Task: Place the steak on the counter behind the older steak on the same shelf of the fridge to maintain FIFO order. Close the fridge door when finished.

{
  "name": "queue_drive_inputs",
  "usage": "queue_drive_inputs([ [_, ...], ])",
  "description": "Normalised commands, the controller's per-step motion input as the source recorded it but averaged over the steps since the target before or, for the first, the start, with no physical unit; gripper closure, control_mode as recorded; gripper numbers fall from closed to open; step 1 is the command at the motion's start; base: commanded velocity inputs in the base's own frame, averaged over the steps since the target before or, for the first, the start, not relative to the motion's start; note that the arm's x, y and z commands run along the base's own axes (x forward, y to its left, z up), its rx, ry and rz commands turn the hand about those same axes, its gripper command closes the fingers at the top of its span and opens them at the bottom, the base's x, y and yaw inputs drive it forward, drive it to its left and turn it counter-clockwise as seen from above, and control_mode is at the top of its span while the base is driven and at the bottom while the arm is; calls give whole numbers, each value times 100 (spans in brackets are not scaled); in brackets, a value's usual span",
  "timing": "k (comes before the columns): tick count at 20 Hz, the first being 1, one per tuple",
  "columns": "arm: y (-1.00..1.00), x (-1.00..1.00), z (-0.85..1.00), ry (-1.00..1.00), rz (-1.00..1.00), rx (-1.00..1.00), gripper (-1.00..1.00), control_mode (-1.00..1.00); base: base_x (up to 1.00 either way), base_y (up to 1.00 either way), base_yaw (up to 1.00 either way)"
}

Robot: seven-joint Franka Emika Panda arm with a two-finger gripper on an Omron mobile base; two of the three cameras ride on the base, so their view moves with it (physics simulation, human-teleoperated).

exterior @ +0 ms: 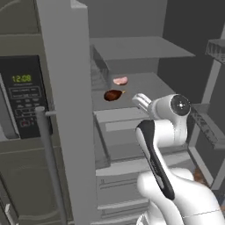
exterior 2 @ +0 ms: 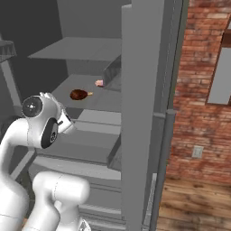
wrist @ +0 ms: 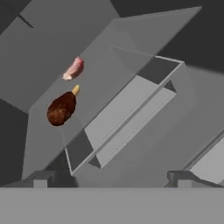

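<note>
Grey and open, the tall refrigerator (exterior: 61,110) stands before you with both doors swung out, and in the right base view a red brick wall (exterior 2: 203,90) and a wooden floor (exterior 2: 194,207) show past its right door. Left of the fridge you see the black microwave panel (exterior: 24,96) with green digits, and on the left door a vertical bar handle (exterior: 48,158).

Inside, the flat light grey shelf panel (exterior: 149,88) carries both pieces of meat. The small pale pink raw steak (exterior: 120,81) lies toward the back of this shelf, near the middle of its width. The dark reddish-brown meat slab (exterior: 113,95) lies in front of it, closer to the front edge of the shelf, with a small yellowish tip at one end. The two are near each other but do not touch; a strip of bare shelf is between them. In the hand view you see them the same way: the pink steak (wrist: 73,69) is farther and the dark one (wrist: 61,108) nearer.

Below the front edge of the shelf there is a grey box-shaped drawer (exterior: 127,132), and another shelf (exterior: 140,48) is above.

Your gripper (exterior: 139,100) is outside the shelf, in front of its front edge and to the right of the dark slab. Its fingers (wrist: 41,178) are spread wide apart and nothing is between them.
</note>
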Motion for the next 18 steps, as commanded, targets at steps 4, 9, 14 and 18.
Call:
queue_drive_inputs([
  [4, 0, 0, 0, 0, 0, 0, -100, 100, -64, 62, 0],
  [9, 0, 0, 0, 0, 0, 0, -100, 100, -34, 11, 0],
  [14, 0, 0, 0, 0, 0, 0, -100, 100, -17, -47, 4],
  [18, 0, 0, 0, 0, 0, 0, -100, 100, -36, -47, 5],
])
